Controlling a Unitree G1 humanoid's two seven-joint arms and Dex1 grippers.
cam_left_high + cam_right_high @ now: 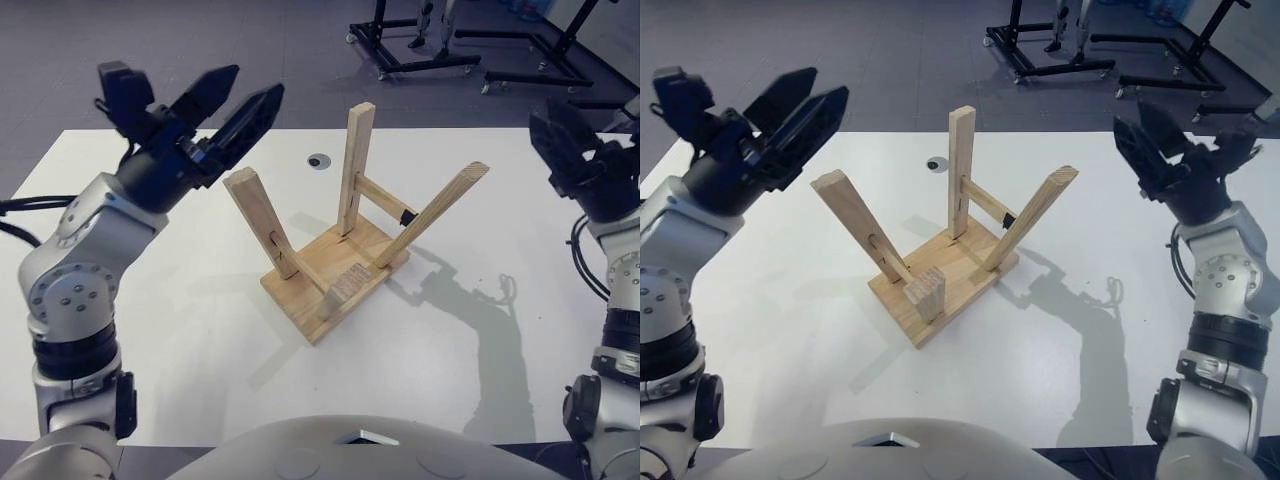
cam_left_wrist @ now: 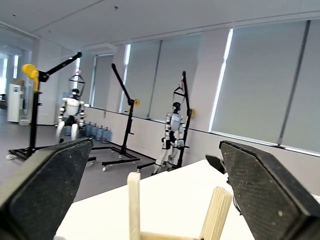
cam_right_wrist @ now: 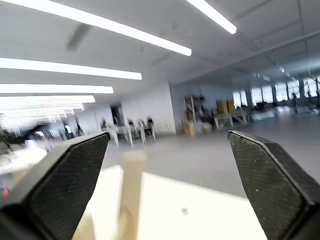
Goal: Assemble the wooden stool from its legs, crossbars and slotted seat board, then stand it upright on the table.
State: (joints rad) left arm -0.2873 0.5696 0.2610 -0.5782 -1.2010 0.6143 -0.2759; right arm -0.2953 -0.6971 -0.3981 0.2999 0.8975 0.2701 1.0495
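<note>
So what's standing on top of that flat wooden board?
Four legs stick up from the seat board, a crossbar runs between two of them, and the fourth leg, seen nearly end-on, stands near its front edge. The leg ends inside the board are hidden.

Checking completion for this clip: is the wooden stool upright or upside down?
Upside down: the seat board lies flat on the table, with the legs pointing up.

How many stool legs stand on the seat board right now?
4: left leg, far leg, right leg, all rising from the seat board, and a near leg that looks short. None seems hidden.
</note>
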